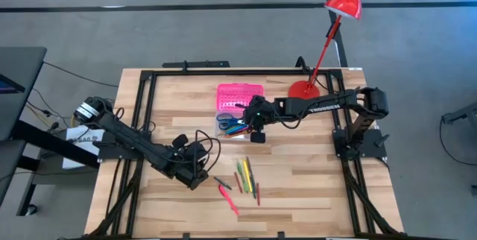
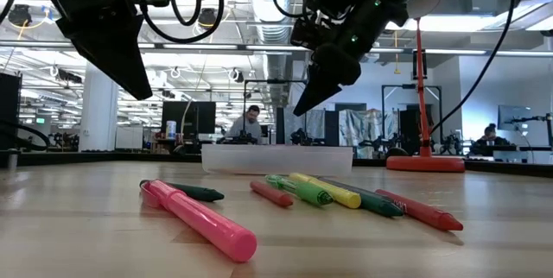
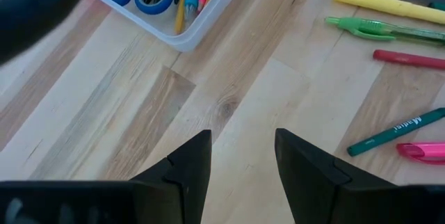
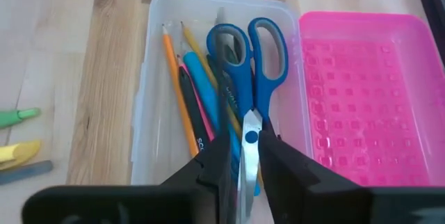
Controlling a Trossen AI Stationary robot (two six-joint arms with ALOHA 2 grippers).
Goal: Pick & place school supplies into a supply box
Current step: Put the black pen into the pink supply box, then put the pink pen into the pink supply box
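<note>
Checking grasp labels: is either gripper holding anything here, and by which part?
Left gripper: open, empty, over bare table. Right gripper: over the box, fingers straddling the scissors at their pivot; opening to release them.

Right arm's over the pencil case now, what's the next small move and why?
Probably lift the right gripper straight up. Its fingers are parted above the scissors, which already lie inside the clear box, while several markers lie on the table unpicked.
</note>
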